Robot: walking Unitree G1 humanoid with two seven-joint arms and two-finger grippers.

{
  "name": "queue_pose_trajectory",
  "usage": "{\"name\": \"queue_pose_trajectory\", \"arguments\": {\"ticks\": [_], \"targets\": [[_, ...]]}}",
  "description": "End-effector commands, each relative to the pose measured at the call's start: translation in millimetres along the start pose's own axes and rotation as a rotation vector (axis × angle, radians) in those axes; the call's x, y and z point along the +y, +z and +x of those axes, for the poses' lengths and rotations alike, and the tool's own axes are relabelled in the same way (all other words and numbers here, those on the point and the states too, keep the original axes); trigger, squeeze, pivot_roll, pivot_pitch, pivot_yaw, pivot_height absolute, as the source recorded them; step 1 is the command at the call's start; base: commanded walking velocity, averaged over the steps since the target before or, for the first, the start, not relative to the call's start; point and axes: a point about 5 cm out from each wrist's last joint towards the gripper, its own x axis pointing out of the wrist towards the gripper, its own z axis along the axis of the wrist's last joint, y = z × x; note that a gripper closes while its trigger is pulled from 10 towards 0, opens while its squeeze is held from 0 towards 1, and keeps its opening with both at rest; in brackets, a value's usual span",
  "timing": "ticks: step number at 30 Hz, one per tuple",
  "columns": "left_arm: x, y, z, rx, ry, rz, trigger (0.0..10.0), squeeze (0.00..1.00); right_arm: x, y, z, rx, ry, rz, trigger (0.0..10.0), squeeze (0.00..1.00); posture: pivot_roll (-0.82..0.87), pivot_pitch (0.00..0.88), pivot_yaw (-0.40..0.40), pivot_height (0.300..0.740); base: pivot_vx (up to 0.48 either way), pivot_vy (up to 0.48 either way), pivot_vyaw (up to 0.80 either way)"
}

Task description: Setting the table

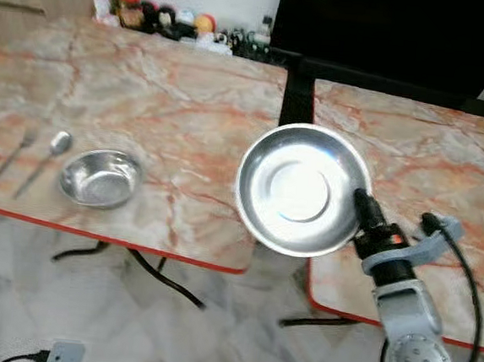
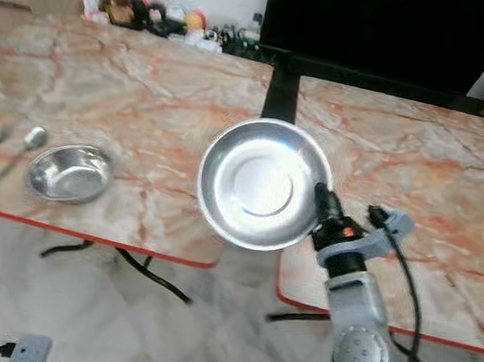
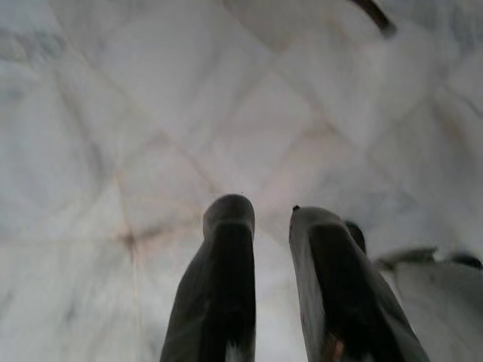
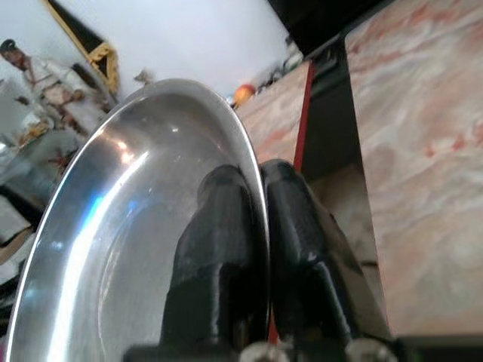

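Plate point(image 1: 302, 189) at frame centre, pinched by its rim in right gripper point(image 1: 361, 197) jaws above the gap between surfaces point(image 1: 149, 80), likely to tip or slip from so thin an edge hold; left gripper point(image 3: 272, 219) narrowly parted, idle over floor.

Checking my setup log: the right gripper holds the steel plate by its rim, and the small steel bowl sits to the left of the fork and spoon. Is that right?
Not quite. The right gripper does pinch the steel plate by its rim, but the left eye view shows the small steel bowl to the right of the fork and spoon, not the left.
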Motion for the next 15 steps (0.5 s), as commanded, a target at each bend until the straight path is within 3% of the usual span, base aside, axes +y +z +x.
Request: {"name": "queue_pose_trajectory", "arguments": {"ticks": [1,5,15], "targets": [[-1.4,-5,-1.4,0.021,-0.010,0.009,10.0,0.00,-7.0,8,-1.6,-0.027,-0.037,-0.014,10.0,0.00,0.00,0.150,-0.056,0.740,0.000,-0.480,0.00],[-1.5,-6,-1.6,0.025,-0.012,0.009,10.0,0.00,-9.3,10,-0.6,-0.042,-0.053,-0.025,10.0,0.00,0.00,0.150,-0.056,0.740,0.000,-0.480,-0.68],[-1.5,-7,-2.1,0.027,-0.015,0.009,10.0,0.00,-19.8,13,0.0,-0.078,-0.134,-0.024,10.0,0.00,0.00,0.157,-0.054,0.740,0.000,-0.480,0.00]]}}
